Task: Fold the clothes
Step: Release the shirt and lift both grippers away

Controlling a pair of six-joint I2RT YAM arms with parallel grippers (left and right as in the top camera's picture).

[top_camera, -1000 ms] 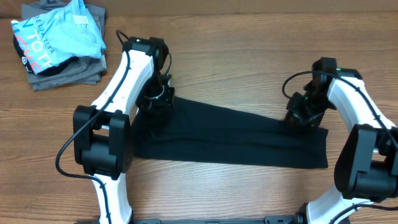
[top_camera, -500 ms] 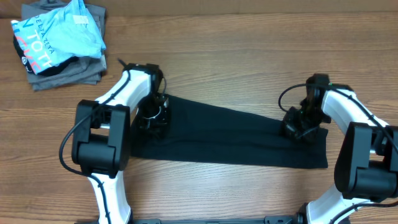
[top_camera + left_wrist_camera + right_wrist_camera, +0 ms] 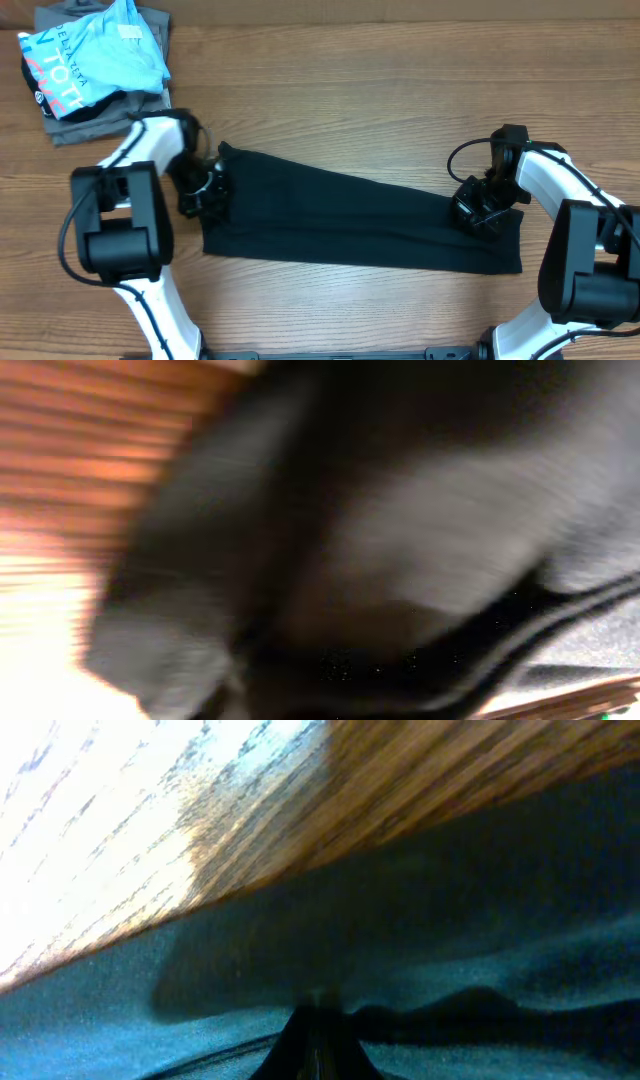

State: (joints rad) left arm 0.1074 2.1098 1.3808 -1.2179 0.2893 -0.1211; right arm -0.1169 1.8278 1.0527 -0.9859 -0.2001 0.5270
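Observation:
The black T-shirt (image 3: 340,215) lies as a long folded strip across the middle of the wooden table, slanting slightly down to the right. My left gripper (image 3: 203,192) is at its left end and shut on the fabric. The left wrist view is blurred and filled with black cloth (image 3: 400,510). My right gripper (image 3: 476,214) is at the strip's right end, low on the cloth. In the right wrist view its fingertips (image 3: 318,1020) meet in a point, pinching the shirt (image 3: 450,920). No white tag shows.
A light blue shirt with lettering (image 3: 95,55) lies on folded grey garments (image 3: 110,118) at the back left corner. Bare wooden table (image 3: 330,90) stretches behind and in front of the strip.
My left gripper has moved left, pulling the shirt's left end with it and stretching the strip longer. The right gripper has lowered slightly and stayed at the right end.

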